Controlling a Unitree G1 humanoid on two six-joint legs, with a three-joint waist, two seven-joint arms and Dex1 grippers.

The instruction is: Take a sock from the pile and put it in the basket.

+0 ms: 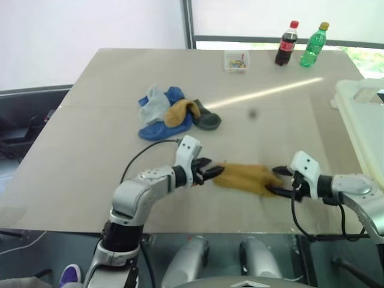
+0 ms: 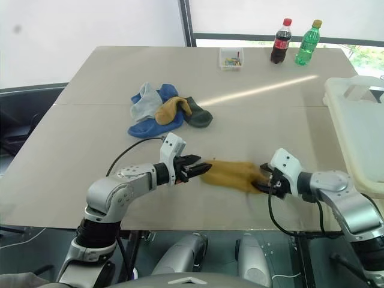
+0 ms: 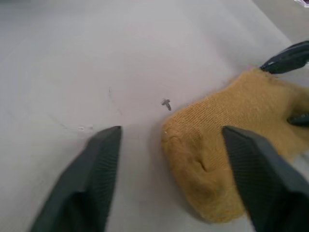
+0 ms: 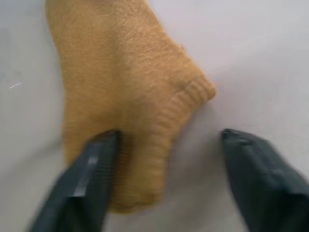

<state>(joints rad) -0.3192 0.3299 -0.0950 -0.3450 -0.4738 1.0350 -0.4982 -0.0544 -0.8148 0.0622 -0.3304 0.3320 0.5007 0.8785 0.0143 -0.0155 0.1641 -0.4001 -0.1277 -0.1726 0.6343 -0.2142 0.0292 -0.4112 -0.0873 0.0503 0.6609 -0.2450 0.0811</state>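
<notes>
Flanking the mustard sock (image 1: 245,178) near the table's (image 1: 90,150) front edge: my left gripper (image 1: 207,172) at its one end, my right gripper (image 1: 281,182) at the other, both spread wide, grasping nothing. Sock lies flat, apart from the pile (image 1: 174,114) mid-table. Basket (image 1: 366,129) waits at the right edge, presumably why my right side works closest.

I see bright daylight from the far windows, a glare streak across the beige matte tabletop (image 1: 264,91), and motion blur on the mustard-yellow knit sock (image 4: 125,92).
</notes>
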